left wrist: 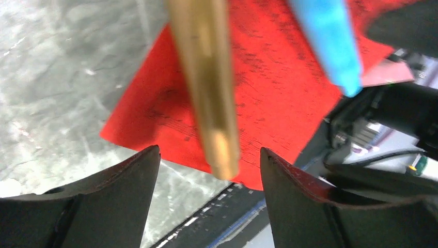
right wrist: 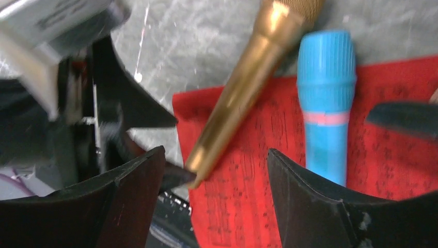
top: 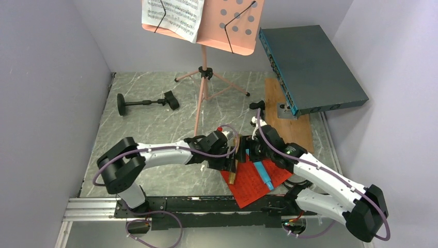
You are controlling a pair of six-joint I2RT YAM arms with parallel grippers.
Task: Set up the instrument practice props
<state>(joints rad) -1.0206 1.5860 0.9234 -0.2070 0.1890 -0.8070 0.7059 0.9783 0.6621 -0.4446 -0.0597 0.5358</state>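
Observation:
The gold microphone (top: 232, 169) and the blue microphone (top: 263, 175) lie side by side on the red sheet-music page (top: 256, 187) near the front edge. My left gripper (top: 230, 155) is open, and the gold microphone's tail (left wrist: 209, 93) lies between its spread fingers, ungripped. My right gripper (top: 252, 152) is open well above the red page (right wrist: 248, 201), over the gold microphone (right wrist: 243, 93). The pink music desk (top: 235, 23) stands at the back on tripod legs, with a white page (top: 173, 15) on it. One black round-based pole (top: 142, 103) lies flat at left.
A large dark-teal box (top: 312, 70) leans at the back right above a wooden board (top: 292, 129). A small black part (top: 256, 106) sits at the board's left edge. My left arm's body (right wrist: 57, 103) crowds the right wrist view. The black rail (top: 206, 206) runs along the front.

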